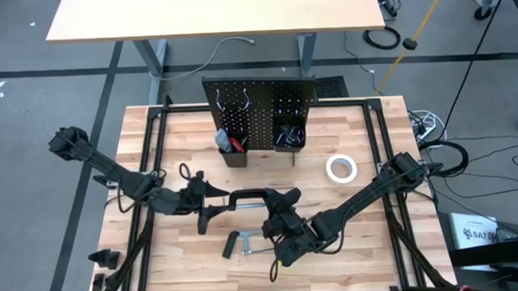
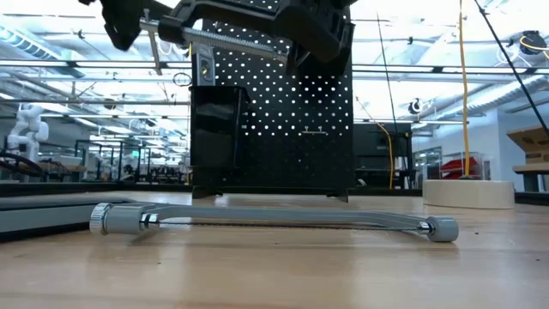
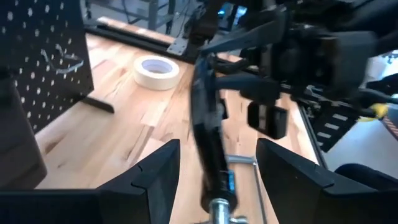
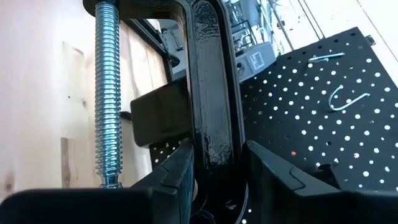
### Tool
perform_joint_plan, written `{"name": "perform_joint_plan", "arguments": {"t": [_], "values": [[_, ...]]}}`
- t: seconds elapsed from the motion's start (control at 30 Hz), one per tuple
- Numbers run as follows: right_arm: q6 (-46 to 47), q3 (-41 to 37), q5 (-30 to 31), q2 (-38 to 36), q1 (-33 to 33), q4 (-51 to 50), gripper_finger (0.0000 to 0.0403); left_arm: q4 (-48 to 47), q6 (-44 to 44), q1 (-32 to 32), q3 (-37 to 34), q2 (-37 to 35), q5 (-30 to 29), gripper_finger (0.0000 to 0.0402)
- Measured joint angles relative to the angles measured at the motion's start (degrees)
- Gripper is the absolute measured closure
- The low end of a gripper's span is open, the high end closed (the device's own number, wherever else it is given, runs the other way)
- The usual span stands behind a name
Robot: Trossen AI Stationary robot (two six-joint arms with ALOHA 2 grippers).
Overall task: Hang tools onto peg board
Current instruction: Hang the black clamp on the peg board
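Observation:
The black C-clamp (image 1: 246,196) is held above the table between both arms; its threaded screw (image 4: 106,93) shows beside its frame. My right gripper (image 4: 214,165) is shut on the clamp's frame. My left gripper (image 3: 217,152) is open, one finger on either side of the clamp's frame (image 3: 206,124), and I see no touch. The black peg board (image 1: 259,100) stands upright at the table's far middle, with hooks and two bins. The grey hacksaw (image 2: 274,221) lies flat on the table near the front. The white tape roll (image 1: 340,169) lies flat to the right of the board. My right gripper pinches the C-clamp's straight back bar (image 4: 211,134) between its two fingers, which lie across the bar. The clamp is lifted clear of the table, as the low view (image 2: 249,30) shows, its screw running alongside the bar.
The left bin (image 1: 231,146) holds red-handled tools, and the right bin (image 1: 289,136) holds dark items. Two hooks (image 4: 348,96) stick out of the board's upper part. A black rail frame (image 1: 147,167) runs along the table's sides.

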Motion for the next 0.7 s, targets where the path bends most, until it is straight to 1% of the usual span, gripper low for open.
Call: {"name": "perform_joint_plan", "arguments": {"t": [0.1, 0.23, 0.4, 0.5, 0.6, 0.7], "values": [[-2.42, 0.07, 0.08, 0.0, 0.02, 1.91, 0.0295, 0.4, -0.44, 2.14, 0.0, 1.24, 2.82, 0.0187], [-3.49, 0.11, 0.25, 0.0, 0.0, 2.11, 0.0295, 2.15, 1.44, 3.84, 0.0, 2.58, 6.4, 0.0187], [-3.64, 0.11, 0.27, 0.0, 0.0, 2.11, 0.0295, 2.67, 1.56, 4.72, 0.0, 2.82, 6.74, 0.0187], [-3.64, 0.11, 0.38, 0.0, 0.0, 2.11, 0.0295, 2.66, 2.56, 4.77, 0.0, 2.82, 8.48, 0.0188], [-3.64, 0.11, 0.38, 0.0, 0.0, 2.11, 0.0295, 2.61, 4.61, 4.74, 0.0, 2.82, 10.52, 0.0205], [-3.64, 0.11, 0.38, -0.02, 0.02, 2.11, 0.0295, 2.54, 5.54, 4.72, 0.0, 2.82, 10.85, 0.024]]}}
